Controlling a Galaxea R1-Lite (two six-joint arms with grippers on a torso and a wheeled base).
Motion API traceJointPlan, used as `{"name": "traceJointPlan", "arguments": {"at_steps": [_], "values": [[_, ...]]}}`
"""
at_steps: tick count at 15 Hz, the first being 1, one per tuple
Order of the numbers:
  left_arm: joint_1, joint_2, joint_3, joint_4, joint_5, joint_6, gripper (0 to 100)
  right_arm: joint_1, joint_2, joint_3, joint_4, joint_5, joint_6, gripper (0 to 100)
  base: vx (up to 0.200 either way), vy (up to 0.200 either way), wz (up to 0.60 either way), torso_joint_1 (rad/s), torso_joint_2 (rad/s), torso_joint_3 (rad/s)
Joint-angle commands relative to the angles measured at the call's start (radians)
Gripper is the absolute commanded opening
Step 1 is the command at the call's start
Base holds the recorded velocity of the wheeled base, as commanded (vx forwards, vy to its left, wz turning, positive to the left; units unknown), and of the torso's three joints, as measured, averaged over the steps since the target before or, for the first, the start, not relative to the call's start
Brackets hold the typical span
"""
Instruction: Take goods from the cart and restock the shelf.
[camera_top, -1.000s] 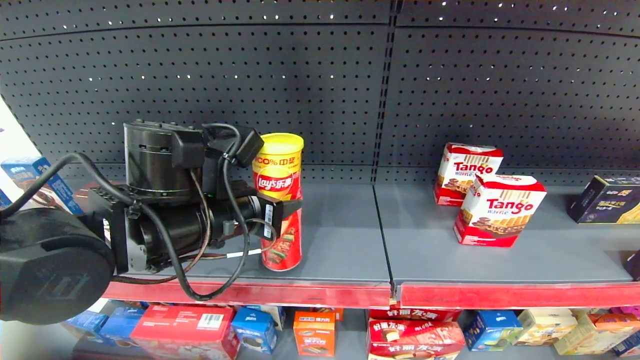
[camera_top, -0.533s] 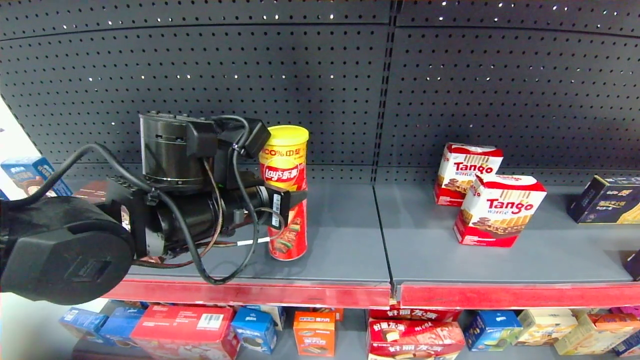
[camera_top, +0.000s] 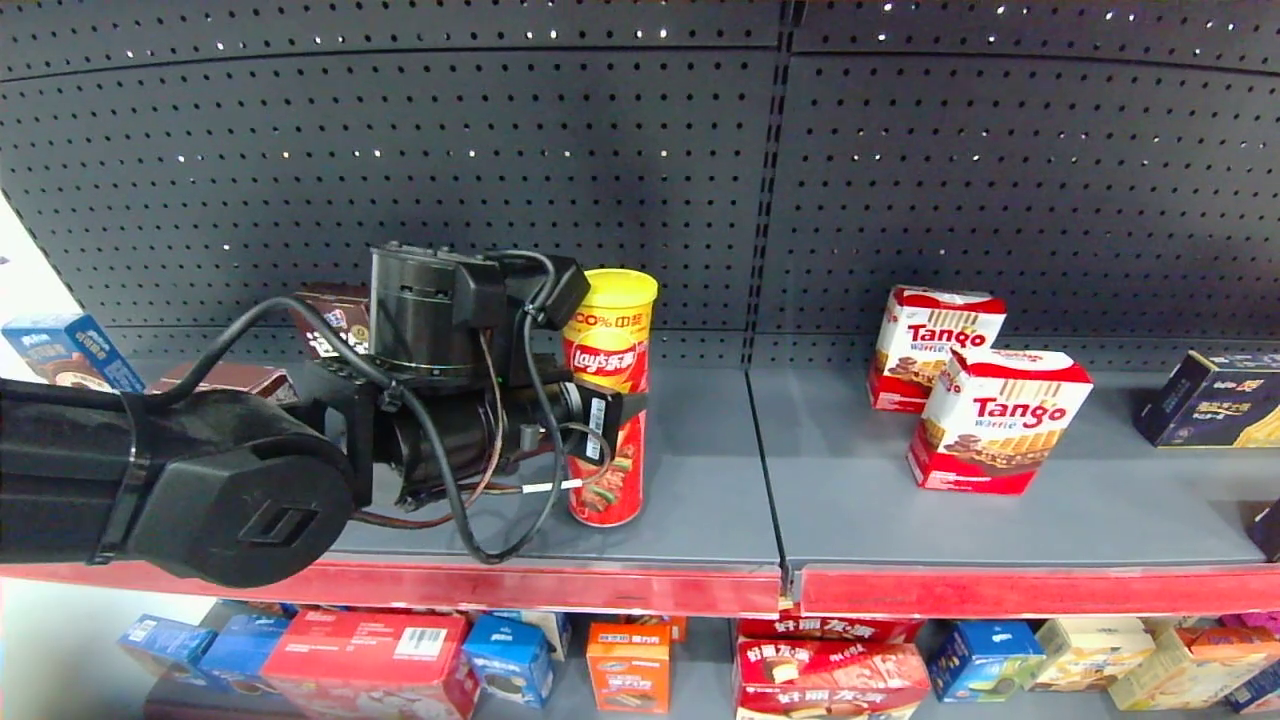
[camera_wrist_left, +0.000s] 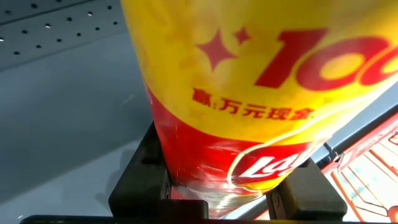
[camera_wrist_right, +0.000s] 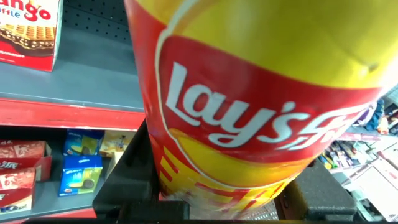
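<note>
The left gripper (camera_top: 612, 435), jaws closed snugly round the middle of an upright chip can (camera_top: 612, 330), has carried it rightward and deeper over the shelf (camera_top: 690, 490), so set-down looks close, wafer boxes (camera_top: 995, 420) standing well to its right. The right gripper (camera_wrist_right: 230, 205) likewise clamps a second chip can (camera_wrist_right: 249, 106) between its jaws.

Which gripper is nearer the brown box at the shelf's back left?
Left. The left gripper, shut on a chips can, is over the shelf just right of the brown box. The right gripper holds a second can out front, near a wafer box.
</note>
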Motion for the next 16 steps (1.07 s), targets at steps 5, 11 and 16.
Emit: {"name": "traceJointPlan", "arguments": {"at_steps": [5, 11, 16], "values": [[0.012, 0.018, -0.006, -0.001, 0.002, -0.001, 0, 0.008, 0.009, -0.007, 0.000, 0.000, 0.000, 0, 0.000, 0.000, 0.00, 0.000, 0.00, 0.000], [0.027, 0.017, 0.013, -0.001, 0.002, -0.001, 0, 0.010, 0.007, -0.012, 0.000, -0.002, 0.000, 0, 0.000, 0.000, 0.00, 0.000, 0.00, 0.000], [0.037, 0.011, 0.034, -0.002, 0.002, -0.001, 0, 0.008, 0.006, -0.009, 0.000, 0.000, 0.000, 0, 0.000, 0.000, 0.00, 0.000, 0.00, 0.000]]}}
